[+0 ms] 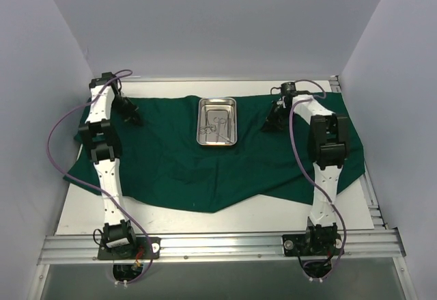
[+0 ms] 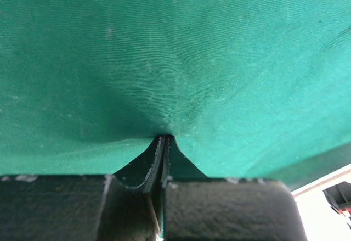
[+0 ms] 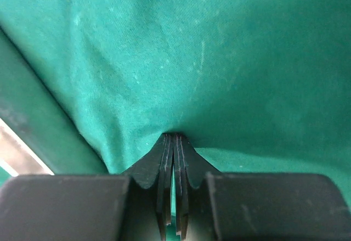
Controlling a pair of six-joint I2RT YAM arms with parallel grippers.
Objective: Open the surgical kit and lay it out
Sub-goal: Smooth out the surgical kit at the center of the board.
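Observation:
The dark green drape (image 1: pixel 205 170) lies spread open across the table. The shiny steel tray (image 1: pixel 217 121) sits on it at the back centre, with the thin silver ring-handled instruments (image 1: pixel 216 126) inside. My left gripper (image 1: pixel 132 117) is down at the drape's back left part, shut on a pinch of the cloth (image 2: pixel 164 87). My right gripper (image 1: pixel 272 124) is down at the back right, just right of the tray, shut on a pinch of the cloth (image 3: pixel 175 76). Both wrist views are filled by green fabric.
White walls close in on the left, back and right. The drape's front edge hangs in a point toward the bare white tabletop (image 1: pixel 273 211). A metal rail (image 1: pixel 218 245) runs along the near edge by the arm bases.

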